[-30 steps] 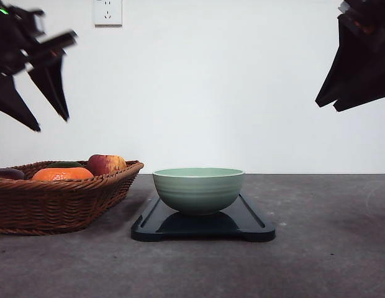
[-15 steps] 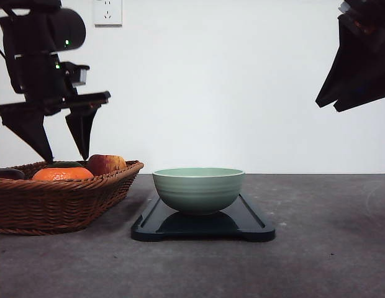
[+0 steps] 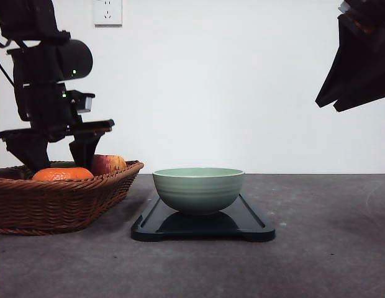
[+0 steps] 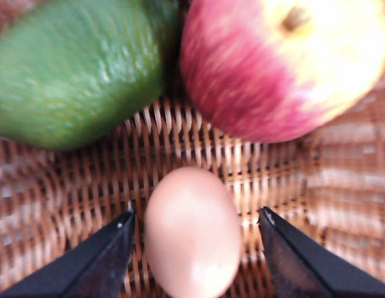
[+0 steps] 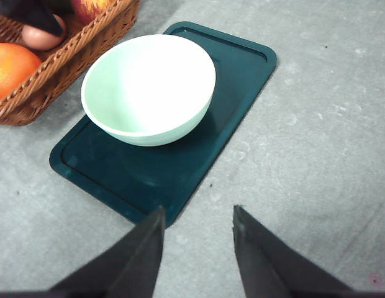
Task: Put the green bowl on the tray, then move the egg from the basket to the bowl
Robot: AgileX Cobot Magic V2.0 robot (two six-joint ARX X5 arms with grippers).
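I see my left tool [image 4: 195,245] spread wide around the pale egg [image 4: 192,233] in the brown wicker basket [image 3: 62,202] — right tool [image 5: 195,239] released, empty.

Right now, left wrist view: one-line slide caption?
Open left gripper straddles the egg on the basket floor, beside apple and avocado.

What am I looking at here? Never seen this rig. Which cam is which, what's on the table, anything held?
It is a two-armed robot. The front view looks forward over the table. The other two cameras sit on the wrists. A green bowl stands on a dark tray. Beside it, a wicker basket holds an orange, an apple, a green fruit and an egg. The left gripper is down in the basket, open, its fingers either side of the egg, not yet closed. The right gripper hangs open to the right of the tray, empty.
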